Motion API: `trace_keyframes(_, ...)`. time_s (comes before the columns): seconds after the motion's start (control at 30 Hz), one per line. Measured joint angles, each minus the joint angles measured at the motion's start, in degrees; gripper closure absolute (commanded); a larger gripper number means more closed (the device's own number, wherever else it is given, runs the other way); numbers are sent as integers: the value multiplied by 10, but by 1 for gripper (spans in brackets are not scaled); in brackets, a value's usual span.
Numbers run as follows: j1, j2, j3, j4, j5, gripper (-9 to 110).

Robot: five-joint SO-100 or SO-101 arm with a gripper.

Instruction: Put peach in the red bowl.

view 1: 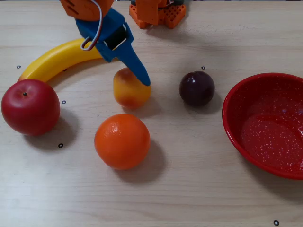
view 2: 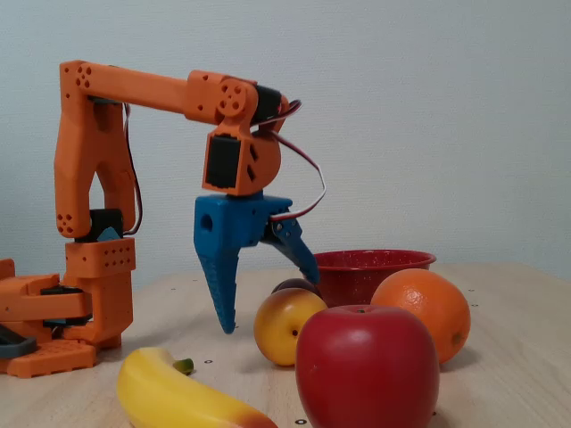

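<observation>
Hanging over the light wooden bench (view 1: pixel 199 189), the blue gripper (view 2: pixel 268 299) has its fingers (view 1: pixel 137 71) spread wide apart and grips nothing. In the side fixed view one long finger (view 2: pixel 221 285) points down to the left of the peach (view 2: pixel 287 325), the shorter finger slants toward the peach's top, and whether either touches the fruit cannot be told. In the top fixed view one fingertip overlaps the upper right of the peach (view 1: pixel 129 92). The peach lies near the bench's middle, between the banana (view 1: pixel 57 59) on the left and the plum (view 1: pixel 196 88) on the right, with the orange (view 1: pixel 122 141) nearer. The red bowl (view 1: pixel 236 127) sits empty at far right, well apart from the peach.
</observation>
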Motion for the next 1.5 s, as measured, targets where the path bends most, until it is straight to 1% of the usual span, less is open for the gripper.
trace_keyframes(0.2, 0, 0, 19, -62, -11, 48)
trace_keyframes(0.57, -2, -16, 42, -106, -11, 49)
trace_keyframes(0.7, -5, -32, 54, -114, -11, 49)
trace_keyframes(0.9, -44, -32, 54, -128, -11, 49)
trace_keyframes(1.5, -50, -32, 54, -146, -2, 49)
